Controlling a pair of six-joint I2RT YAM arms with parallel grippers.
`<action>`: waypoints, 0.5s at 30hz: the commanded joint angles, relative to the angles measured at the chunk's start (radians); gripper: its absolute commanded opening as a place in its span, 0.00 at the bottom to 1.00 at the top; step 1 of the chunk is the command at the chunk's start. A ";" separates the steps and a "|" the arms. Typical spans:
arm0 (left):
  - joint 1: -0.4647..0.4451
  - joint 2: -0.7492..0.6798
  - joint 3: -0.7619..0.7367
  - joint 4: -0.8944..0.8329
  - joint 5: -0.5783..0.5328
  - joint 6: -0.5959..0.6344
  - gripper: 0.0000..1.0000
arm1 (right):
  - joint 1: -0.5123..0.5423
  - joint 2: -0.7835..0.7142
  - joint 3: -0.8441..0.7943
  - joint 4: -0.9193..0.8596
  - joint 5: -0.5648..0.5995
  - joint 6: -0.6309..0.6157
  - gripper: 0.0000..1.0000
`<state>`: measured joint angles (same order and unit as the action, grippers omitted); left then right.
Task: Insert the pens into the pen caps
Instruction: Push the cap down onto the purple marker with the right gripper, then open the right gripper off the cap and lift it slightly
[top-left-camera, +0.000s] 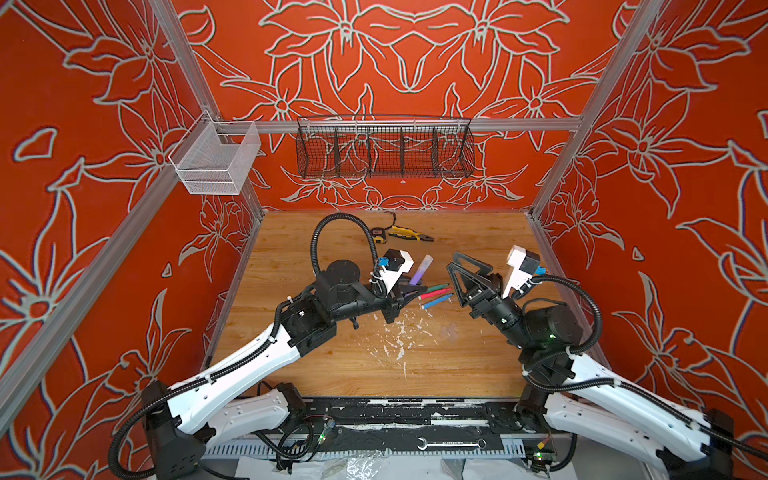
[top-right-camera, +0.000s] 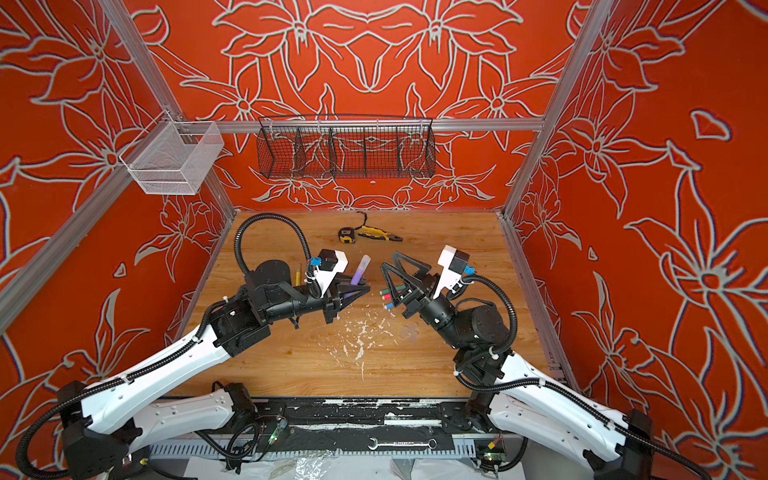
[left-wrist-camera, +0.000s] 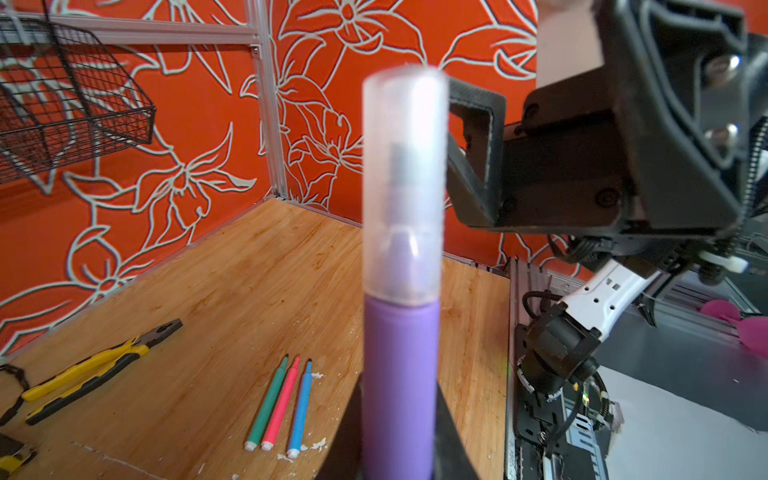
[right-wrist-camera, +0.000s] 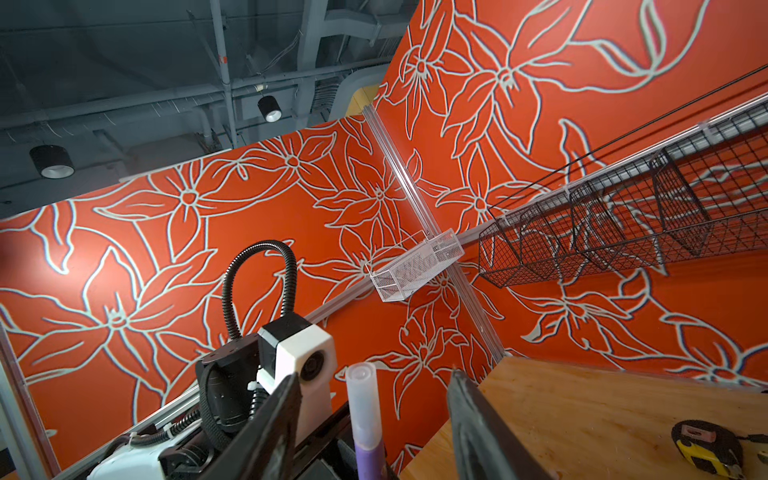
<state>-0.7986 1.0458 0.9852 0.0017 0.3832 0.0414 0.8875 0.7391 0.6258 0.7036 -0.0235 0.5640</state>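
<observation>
Finds purple marker pen (top-left-camera: 419, 272), judged light, stiff, slick, clamped low on barrel in left gripper (top-left-camera: 413, 291), clear translucent cap (top-left-camera: 426, 262) fitted; notes right gripper (top-left-camera: 454, 262) parted, empty.

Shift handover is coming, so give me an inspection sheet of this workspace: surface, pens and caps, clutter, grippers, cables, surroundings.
Surface: wooden tabletop, white flecks near the front middle.
Job's things: purple pen wearing a clear cap; green pen, pink-red pen and blue pen lie side by side, uncapped; loose caps too faint to tell.
Clutter: pliers and tape measure at the back; wrench on the front rail.
Grippers: left gripper shut on the purple pen; right gripper open, holding nothing.
Cables: black conduit loops over each wrist, no snag seen.
Surroundings: red floral walls, black wire basket, white mesh basket.
</observation>
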 joint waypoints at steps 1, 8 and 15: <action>-0.002 0.025 0.012 0.000 0.103 0.067 0.00 | 0.004 -0.017 -0.014 -0.019 0.001 -0.019 0.58; -0.004 0.063 0.038 -0.029 0.122 0.092 0.00 | 0.005 0.007 0.032 -0.067 -0.045 -0.028 0.54; -0.005 0.074 0.042 -0.028 0.106 0.092 0.00 | 0.005 0.069 0.105 -0.144 -0.070 -0.035 0.44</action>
<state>-0.7990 1.1168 0.9951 -0.0280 0.4744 0.1120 0.8875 0.7990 0.6903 0.5797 -0.0685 0.5373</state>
